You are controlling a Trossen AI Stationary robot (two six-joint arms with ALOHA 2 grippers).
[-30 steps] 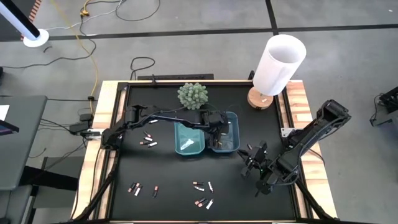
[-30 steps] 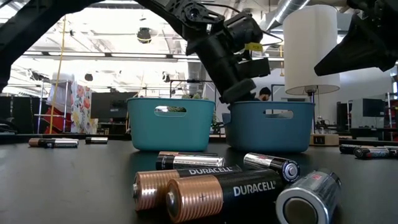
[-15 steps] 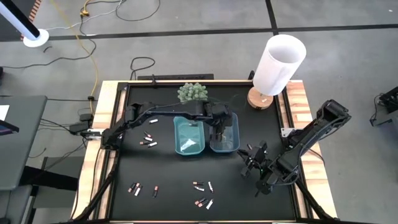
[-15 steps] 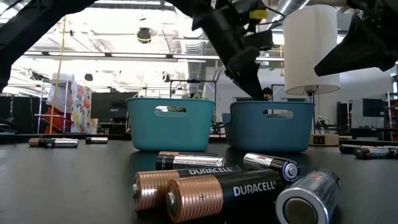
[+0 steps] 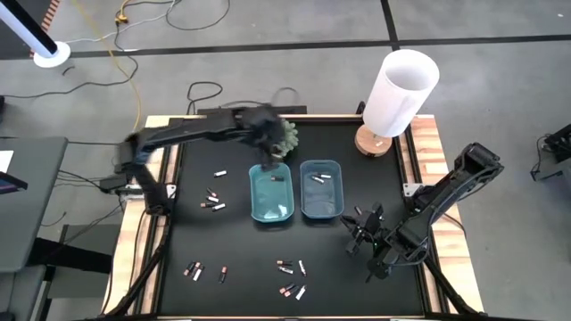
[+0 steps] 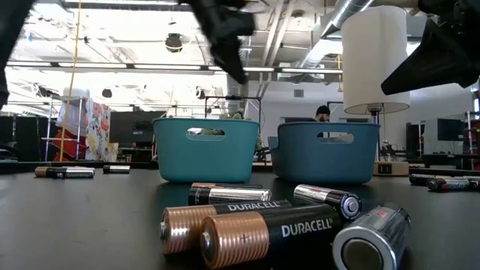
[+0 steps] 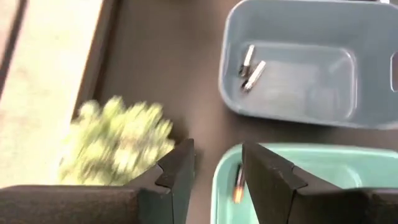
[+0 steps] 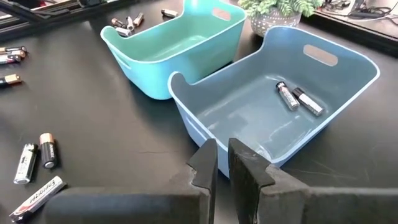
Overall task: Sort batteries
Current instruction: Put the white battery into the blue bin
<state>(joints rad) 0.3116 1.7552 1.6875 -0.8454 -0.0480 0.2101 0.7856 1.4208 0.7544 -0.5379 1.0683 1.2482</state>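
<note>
Your left claw [image 7: 214,165] hung over the far side of the table [image 5: 232,245], above the gap between the plant [image 5: 284,138] and the far rim of the left tray [image 5: 272,193]. Its fingers stood apart with nothing between them. In the high view the left arm was blurred, stretched from the table's left edge toward the plant.

Your right claw [image 8: 222,163] sat low near the table's right front part, just beside the right tray [image 5: 321,188], pointing at its wall. Its fingers were nearly together, a thin slit between them, and nothing was gripped.

The two trays stood side by side in the middle of the table, touching or almost so. The right tray held two silvery batteries [image 8: 297,98] lying close together near its far end. The left tray held one dark battery [image 7: 238,182] near its far end; the wrist view showed it beside the left claw's finger.

The other batteries lay loose on the table. A small group [image 5: 214,198] lay left of the left tray. Another few [image 5: 203,270] lay near the front left. A further cluster [image 5: 292,276] lay at the front, ahead of the trays; the low view showed it close up, copper-ended dark cells [image 6: 255,229] and a silvery one [image 6: 373,238]. A lamp [image 5: 397,100] stood at the far right corner.
</note>
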